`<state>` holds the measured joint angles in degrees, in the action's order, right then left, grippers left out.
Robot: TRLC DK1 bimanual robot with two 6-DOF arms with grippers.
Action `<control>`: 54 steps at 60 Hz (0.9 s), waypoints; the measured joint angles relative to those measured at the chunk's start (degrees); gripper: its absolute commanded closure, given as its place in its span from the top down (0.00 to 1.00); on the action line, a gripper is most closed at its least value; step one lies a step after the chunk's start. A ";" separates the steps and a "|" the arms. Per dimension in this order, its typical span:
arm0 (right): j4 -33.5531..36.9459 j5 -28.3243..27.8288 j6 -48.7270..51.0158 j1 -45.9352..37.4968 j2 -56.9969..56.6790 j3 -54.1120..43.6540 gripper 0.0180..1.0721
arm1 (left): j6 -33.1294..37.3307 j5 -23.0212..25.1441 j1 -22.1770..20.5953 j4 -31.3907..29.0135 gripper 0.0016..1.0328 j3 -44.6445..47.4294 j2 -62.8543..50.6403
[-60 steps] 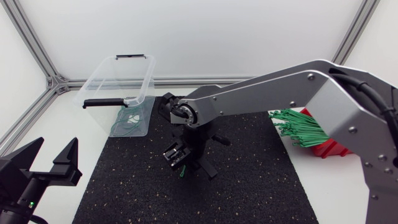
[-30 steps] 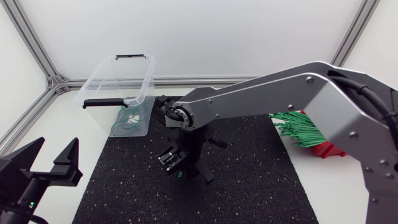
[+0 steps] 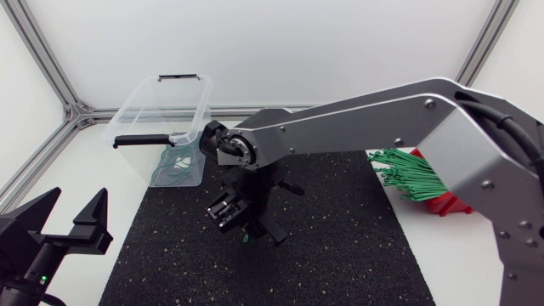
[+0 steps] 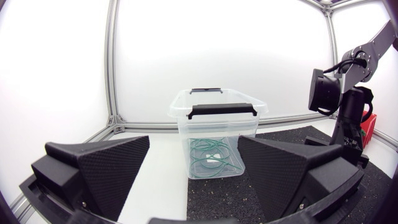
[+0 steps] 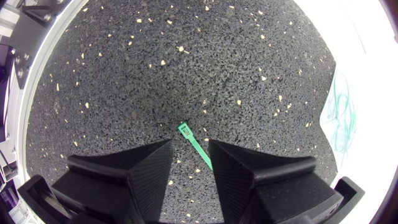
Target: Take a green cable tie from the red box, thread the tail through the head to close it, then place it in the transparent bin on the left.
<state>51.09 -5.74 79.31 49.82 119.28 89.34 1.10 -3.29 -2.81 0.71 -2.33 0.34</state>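
a: on the black mat [image 3: 340, 246], mid-desk, what do you have listed?
b: item one: your right gripper [image 5: 189, 152], arm reaching in past the middle. jaws narrow, partly open over one green cable tie [image 5: 195, 144]. its head sticks out ahead of the jaws, over the mat, and the stretch that shows is straight.
a: and your left side?
b: item two: left gripper [image 3: 76, 202], at the near left corner of the desk [image 3: 85, 161], jaws wide apart.
a: containers?
b: item three: transparent bin [image 3: 144, 98], at the mat's far left corner, looped green ties [image 3: 174, 166] on its floor. item four: red box [image 3: 449, 204], right edge of the desk, a sheaf of loose ties [image 3: 408, 174] fanning out of it.
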 measured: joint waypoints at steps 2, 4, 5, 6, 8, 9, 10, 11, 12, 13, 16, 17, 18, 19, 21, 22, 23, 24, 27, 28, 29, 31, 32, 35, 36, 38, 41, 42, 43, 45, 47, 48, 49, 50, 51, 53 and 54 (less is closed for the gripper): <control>0.13 0.00 0.00 -0.04 0.07 0.24 0.43 | 0.00 0.00 0.00 0.00 0.96 0.00 0.00; 0.22 0.00 0.00 -0.04 0.11 0.50 0.43 | 0.00 0.00 0.00 0.00 0.96 0.00 0.00; 0.31 0.00 0.00 -0.04 0.20 0.68 0.43 | 0.00 0.00 0.00 0.00 0.96 0.00 0.00; 0.39 -0.02 0.00 -0.04 0.33 0.87 0.43 | 0.00 0.00 0.00 0.00 0.96 0.00 0.00; 0.66 0.00 0.02 -0.04 0.61 1.27 0.43 | 0.00 0.00 0.00 0.00 0.96 0.00 0.00; 0.79 -0.02 0.02 -0.04 0.76 1.42 0.43 | 0.00 0.00 0.00 0.00 0.96 0.00 0.00; 0.81 0.00 0.02 -0.04 0.92 1.57 0.43 | 0.00 0.00 0.00 0.00 0.96 0.00 0.00; 0.94 0.00 0.02 -0.04 1.14 1.68 0.43 | 0.00 0.00 -0.02 0.00 0.96 0.00 0.00; 1.03 0.00 0.02 -0.04 1.31 1.79 0.43 | 0.00 0.00 0.00 0.00 0.96 0.00 0.00; 1.07 0.00 0.02 -0.04 1.55 1.88 0.43 | 0.00 0.00 0.00 0.00 0.96 0.00 0.00; 1.27 0.00 0.02 -0.04 2.25 2.08 0.43 | 0.00 0.00 0.00 0.00 0.96 0.00 0.00; 1.31 0.00 0.04 -0.04 2.51 2.10 0.43 | 0.00 0.00 0.00 0.00 0.96 0.00 0.00; 1.33 0.00 0.02 -0.04 2.73 2.12 0.43 | 0.00 0.00 0.00 0.00 0.96 0.00 0.00; 1.42 0.00 0.02 -0.04 2.95 2.12 0.43 | 0.00 0.00 0.00 0.00 0.96 0.00 0.00; 1.49 0.02 0.04 -0.04 3.37 2.12 0.43 | 0.00 0.00 0.00 0.00 0.96 0.00 0.00; 1.49 0.02 0.04 -0.04 3.50 2.12 0.43 | 0.00 0.00 0.00 0.00 0.96 0.00 0.00; 1.49 0.02 0.04 -0.04 3.67 2.12 0.42 | 0.00 0.00 0.00 0.00 0.96 0.00 0.00; 1.49 0.02 0.04 -0.04 3.83 2.12 0.42 | 0.00 0.00 0.00 0.00 0.96 0.00 0.00; 1.51 0.02 0.07 -0.04 4.02 2.12 0.40 | 0.00 0.00 0.00 0.00 0.96 0.00 0.00; 1.49 0.02 0.07 -0.04 4.02 2.12 0.40 | 0.00 0.00 0.00 0.00 0.96 0.00 0.00; 1.51 0.04 0.09 -0.04 4.02 2.14 0.40 | 0.00 0.00 0.00 0.00 0.96 0.00 0.00; 1.49 0.04 0.24 -0.04 4.02 2.25 0.40 | 0.00 0.00 0.00 0.00 0.96 0.00 0.00; 1.49 0.09 0.24 -0.04 4.02 2.32 0.38 | 0.00 0.00 0.00 0.00 0.96 0.00 0.00; 1.51 0.24 0.28 -0.04 4.07 2.45 0.31 | 0.00 0.00 0.00 0.00 0.96 0.00 0.00; 1.53 0.24 0.31 -0.04 4.07 2.47 0.30 | 0.00 0.00 0.00 0.00 0.96 0.00 0.00; 1.55 0.26 0.44 -0.04 4.07 2.49 0.27 | 0.00 0.00 0.00 0.00 0.96 0.00 0.00; 1.68 0.26 0.46 -0.07 4.07 2.51 0.27 | 0.00 0.00 0.00 0.00 0.96 0.00 0.00; 1.73 0.26 0.46 -0.07 4.09 2.51 0.26 | 0.00 0.00 0.00 0.00 0.96 0.00 0.00; 1.84 0.28 0.46 -0.09 4.09 2.54 0.25 | 0.00 0.00 0.00 0.00 0.96 0.00 0.00; 2.05 0.26 0.48 -0.11 4.13 2.56 0.23 | 0.00 0.00 -0.02 0.00 0.96 0.00 0.00; 2.27 0.26 0.48 -0.15 4.17 2.56 0.22 | 0.00 0.00 -0.02 0.00 0.96 0.00 0.00; 2.36 0.26 0.48 -0.17 4.17 2.56 0.22 | 0.00 0.00 -0.02 0.00 0.96 0.00 0.00; 2.49 0.26 0.48 -0.20 4.17 2.56 0.22 | 0.00 0.00 -0.02 0.00 0.96 0.00 0.00; 2.56 0.31 0.48 -0.26 4.20 2.56 0.22 | 0.00 0.00 -0.02 0.00 0.96 0.00 0.00; 2.62 0.28 0.48 -0.28 4.22 2.56 0.22 | 0.00 0.00 -0.02 0.00 0.96 0.00 0.00; 2.73 0.46 0.48 -0.37 4.22 2.56 0.22 | 0.00 0.00 -0.02 0.00 0.96 0.00 0.00; 2.75 0.48 0.50 -0.42 4.24 2.56 0.22 | 0.00 0.00 -0.02 0.00 0.96 0.00 0.00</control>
<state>53.84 -5.26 79.81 49.41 123.52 91.90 1.10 -3.29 -2.83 0.71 -2.33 0.34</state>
